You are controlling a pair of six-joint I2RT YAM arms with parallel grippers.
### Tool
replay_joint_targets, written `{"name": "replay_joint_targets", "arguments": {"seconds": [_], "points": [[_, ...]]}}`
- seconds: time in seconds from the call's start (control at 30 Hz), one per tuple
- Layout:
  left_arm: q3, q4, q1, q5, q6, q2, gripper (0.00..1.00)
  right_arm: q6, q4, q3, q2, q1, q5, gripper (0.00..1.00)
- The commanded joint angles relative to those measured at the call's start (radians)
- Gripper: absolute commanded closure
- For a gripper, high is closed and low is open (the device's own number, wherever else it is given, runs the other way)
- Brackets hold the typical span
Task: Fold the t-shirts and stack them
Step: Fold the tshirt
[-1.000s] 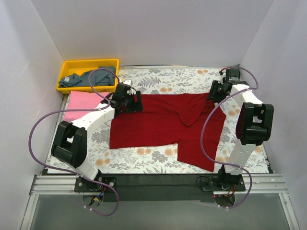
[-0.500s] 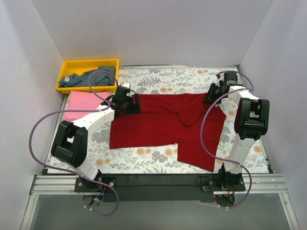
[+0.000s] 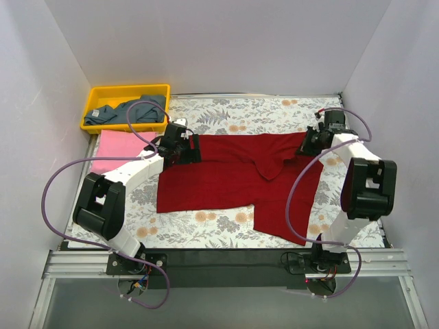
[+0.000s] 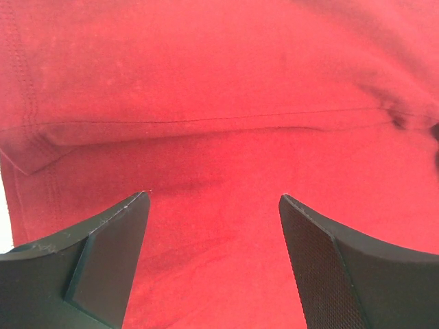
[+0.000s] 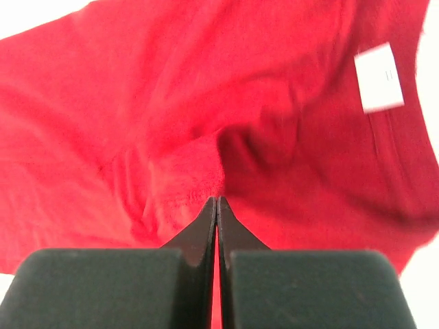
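Note:
The large dark red t-shirt (image 3: 233, 181) lies spread across the middle of the table. My left gripper (image 3: 188, 149) is open and hovers low over the shirt's far left corner; its wrist view shows red cloth (image 4: 219, 103) with a hem seam between the spread fingers (image 4: 103, 253). My right gripper (image 3: 309, 145) is shut on a pinch of the shirt's far right edge (image 5: 226, 157); a white label (image 5: 379, 77) shows nearby. A pink t-shirt (image 3: 116, 149) lies folded at the left edge. A blue-grey t-shirt (image 3: 134, 111) lies crumpled in the bin.
A yellow plastic bin (image 3: 96, 99) stands at the far left corner. White walls close in the table at back and both sides. The flowered tablecloth (image 3: 233, 113) shows beyond the red shirt and along the near edge.
My right gripper has moved a little nearer along the shirt's far right edge and closed. My left gripper has barely moved.

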Motion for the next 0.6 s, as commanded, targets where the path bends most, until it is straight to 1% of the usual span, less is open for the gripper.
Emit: {"name": "replay_joint_targets", "arguments": {"seconds": [0.0,0.03,0.1,0.17,0.3,0.4,0.5,0.57], "points": [[-0.003,0.014,0.005,0.035,0.009,-0.056,0.29,0.040,-0.046,-0.079,-0.156,-0.003,0.067,0.99],[-0.001,0.014,0.006,0.052,0.005,-0.056,0.29,0.045,-0.052,-0.128,-0.181,-0.003,0.074,0.99],[0.009,0.008,0.005,0.069,-0.001,-0.060,0.29,0.060,-0.054,-0.173,-0.248,-0.003,0.081,0.99],[0.025,-0.015,0.005,0.162,-0.021,-0.057,0.29,0.071,-0.054,-0.239,-0.296,-0.003,0.078,0.99],[0.069,-0.039,-0.020,0.282,-0.081,-0.037,0.29,0.091,-0.049,-0.332,-0.345,-0.003,0.087,0.99],[0.106,-0.055,-0.078,0.314,-0.119,-0.007,0.29,0.097,-0.044,-0.378,-0.391,-0.003,0.136,0.99],[0.158,-0.055,-0.161,0.343,-0.167,0.044,0.29,0.098,-0.046,-0.395,-0.416,-0.003,0.150,0.99],[0.207,-0.055,-0.196,0.351,-0.187,0.081,0.30,0.100,-0.037,-0.400,-0.426,-0.003,0.150,0.99]]}}
